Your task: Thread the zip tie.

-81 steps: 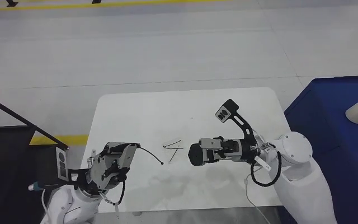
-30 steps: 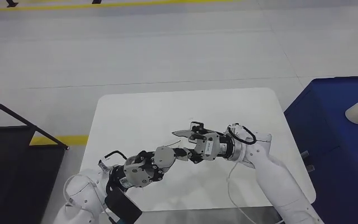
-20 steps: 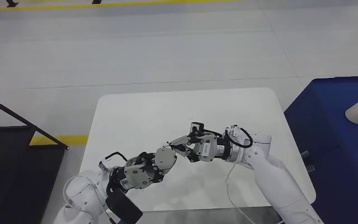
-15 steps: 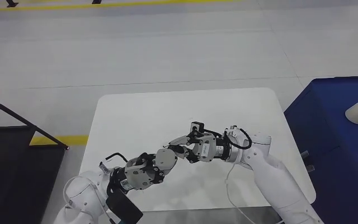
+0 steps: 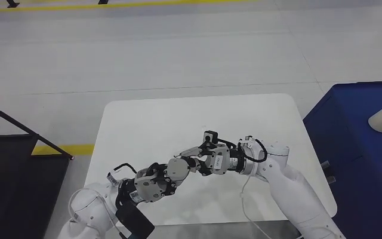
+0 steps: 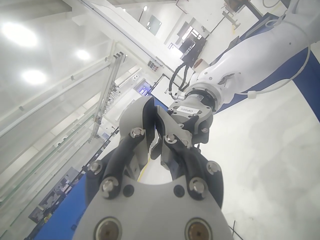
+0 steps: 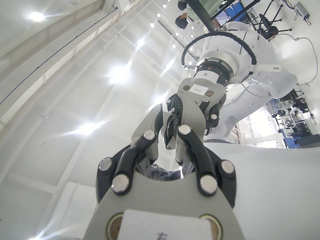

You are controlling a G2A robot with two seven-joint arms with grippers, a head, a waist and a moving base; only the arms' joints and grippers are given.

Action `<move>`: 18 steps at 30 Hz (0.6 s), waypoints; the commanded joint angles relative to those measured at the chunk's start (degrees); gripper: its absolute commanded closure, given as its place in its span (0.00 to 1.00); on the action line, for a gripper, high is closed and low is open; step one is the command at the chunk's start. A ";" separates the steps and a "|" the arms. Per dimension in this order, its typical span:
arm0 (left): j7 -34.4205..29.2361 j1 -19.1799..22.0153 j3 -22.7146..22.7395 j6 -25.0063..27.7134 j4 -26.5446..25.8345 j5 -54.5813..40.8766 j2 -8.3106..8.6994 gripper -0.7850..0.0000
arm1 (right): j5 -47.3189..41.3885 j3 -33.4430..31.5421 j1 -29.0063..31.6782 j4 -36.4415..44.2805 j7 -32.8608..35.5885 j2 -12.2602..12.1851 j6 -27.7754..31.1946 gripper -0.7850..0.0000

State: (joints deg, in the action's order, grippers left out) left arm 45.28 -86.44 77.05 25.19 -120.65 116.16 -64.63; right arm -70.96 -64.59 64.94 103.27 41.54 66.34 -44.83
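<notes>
**Claws nose to nose over the table, tie lost between them**

A blue container stood just off the right edge of the white table. A black frame slanted past the table's left side, with a yellow floor stripe beside it. Both arms lay across the near half of the tabletop, the left from the near left corner and the right from the right side. Together they covered the surface beneath them.

The left gripper and the right gripper stood tip to tip above the near middle of the table, their ends overlapping. In the left wrist view the left gripper's fingers were pressed together down to a hairline slit. Whether anything was pinched there was too fine to make out. The right gripper's fingers stood nearly shut, with the left gripper's tip beside them. They clamped nothing that could be seen.

The zip tie was lost among those overlapping fingertips, too thin and too covered to place exactly. Neither its long axis nor the way it pointed could be told.
</notes>
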 commanded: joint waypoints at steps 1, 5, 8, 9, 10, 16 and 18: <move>-0.50 0.11 -0.06 -0.29 0.07 0.33 0.08 1.00 | 0.11 -0.01 -0.03 -0.04 0.02 -0.05 0.03 0.84; -0.74 0.21 -0.38 -0.54 0.20 0.50 0.25 1.00 | 0.11 -0.07 -0.05 -0.05 0.13 -0.14 0.03 0.88; -1.07 0.28 -0.41 -0.75 0.22 0.98 0.40 1.00 | 0.12 -0.16 0.01 -0.06 0.25 -0.22 0.16 0.91; -1.11 0.27 -0.43 -0.77 0.30 0.79 0.44 1.00 | 0.10 -0.19 0.03 -0.04 0.26 -0.24 0.18 0.92; -1.24 0.33 -0.37 -0.86 0.33 0.86 0.49 1.00 | 0.08 -0.22 0.04 -0.03 0.27 -0.27 0.17 0.92; -1.56 0.46 -0.38 -1.14 0.55 0.42 0.73 1.00 | -0.06 -0.35 0.00 -0.11 0.33 -0.40 0.21 0.89; -1.72 0.47 -0.39 -1.40 0.46 0.72 0.82 1.00 | -0.06 -0.29 0.02 -0.05 0.34 -0.43 0.19 0.91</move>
State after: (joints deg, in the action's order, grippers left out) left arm 43.60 -85.95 76.70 23.88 -120.14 116.73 -63.85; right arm -71.03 -64.92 64.95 103.18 41.87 65.92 -44.60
